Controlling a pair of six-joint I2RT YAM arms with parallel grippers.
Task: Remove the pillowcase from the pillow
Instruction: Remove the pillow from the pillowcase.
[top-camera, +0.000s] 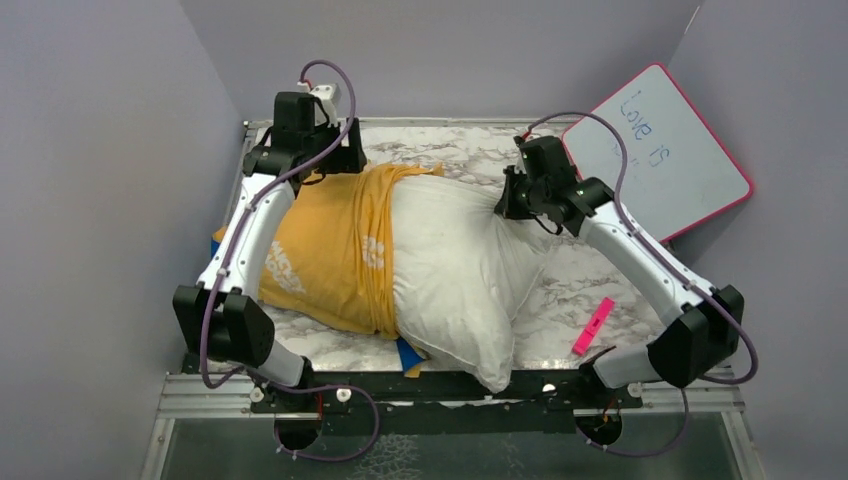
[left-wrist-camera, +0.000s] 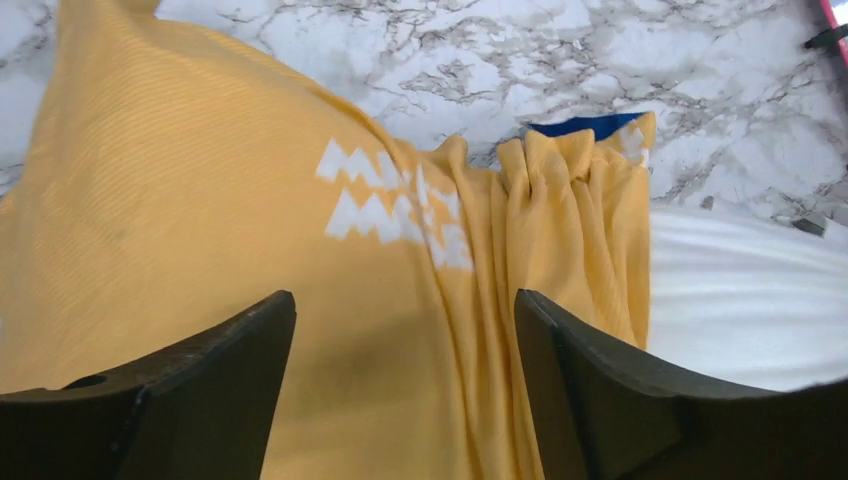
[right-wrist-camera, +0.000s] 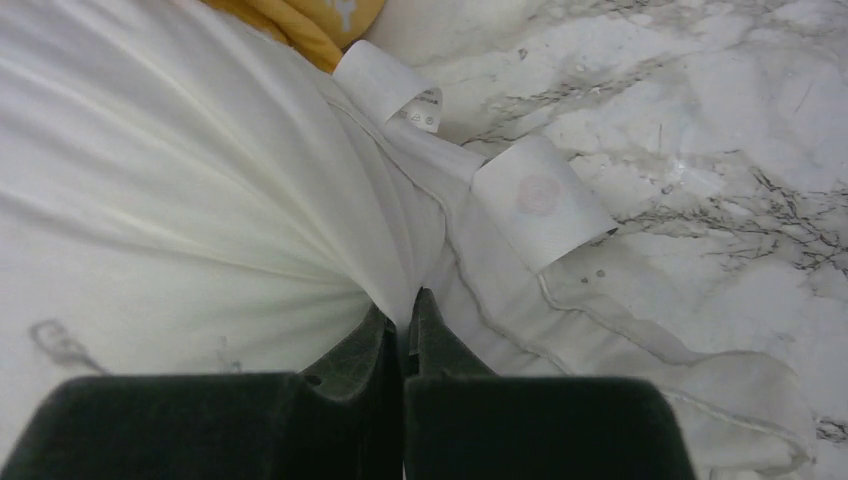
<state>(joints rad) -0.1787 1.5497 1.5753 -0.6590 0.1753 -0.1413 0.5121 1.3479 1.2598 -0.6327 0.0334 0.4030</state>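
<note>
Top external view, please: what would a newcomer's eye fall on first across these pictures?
The orange-yellow pillowcase stands out, bunched halfway along the plump white pillow in the middle of the marble table. The right gripper is shut on a pinch of the pillow's bare right end, while the left gripper hangs open over the pillowcase. A pink-edged whiteboard leans at the far right.

The marble-patterned table (top-camera: 470, 140) carries the white pillow (top-camera: 460, 280), lying slantwise from the far left corner toward the middle of the near edge, its left half inside the orange-yellow pillowcase (top-camera: 320, 250). A pink marker (top-camera: 592, 326) lies toward the near right corner.
</note>
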